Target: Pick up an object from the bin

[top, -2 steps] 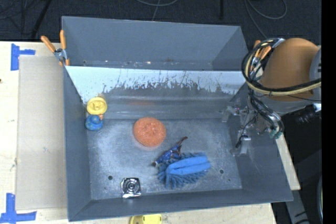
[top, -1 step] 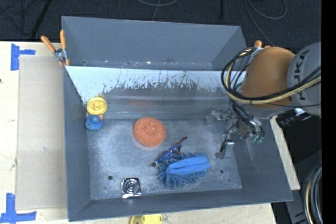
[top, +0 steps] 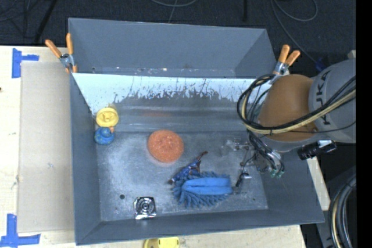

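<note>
Grey metal bin holds a blue bristly brush near its front wall. Just right of the brush hangs the gripper, half lost among cables; spread or closed, I cannot tell. Up-left of the brush lies an orange round pad, farther left a yellow-and-blue toy, lower left a small silver piece.

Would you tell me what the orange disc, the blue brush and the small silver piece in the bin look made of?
Orange disc: likely sponge or foam, with a matte, grainy surface. Blue brush: probably plastic, with a smooth body and frayed bristles. Silver piece: apparently metal, since it glints; it is too small to be sure.
</note>
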You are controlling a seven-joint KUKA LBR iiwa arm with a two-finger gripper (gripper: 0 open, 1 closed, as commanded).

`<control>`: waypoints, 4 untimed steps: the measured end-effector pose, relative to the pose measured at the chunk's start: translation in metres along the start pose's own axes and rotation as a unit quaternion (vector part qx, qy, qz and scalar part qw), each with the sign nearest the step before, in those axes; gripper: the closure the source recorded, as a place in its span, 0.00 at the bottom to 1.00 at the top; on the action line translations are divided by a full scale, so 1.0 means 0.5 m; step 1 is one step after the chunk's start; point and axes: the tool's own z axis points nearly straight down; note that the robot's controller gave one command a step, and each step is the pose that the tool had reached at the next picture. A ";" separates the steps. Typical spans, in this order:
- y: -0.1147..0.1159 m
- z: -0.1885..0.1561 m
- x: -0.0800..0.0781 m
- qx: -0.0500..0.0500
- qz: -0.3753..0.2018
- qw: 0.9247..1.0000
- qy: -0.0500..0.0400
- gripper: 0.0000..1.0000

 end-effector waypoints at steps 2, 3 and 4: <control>0.120 0.024 0.064 0.002 -0.088 0.996 0.000 0.00; 0.148 0.026 0.078 0.002 -0.111 0.994 -0.002 0.00; 0.198 0.027 0.016 0.003 -0.205 0.979 -0.001 0.00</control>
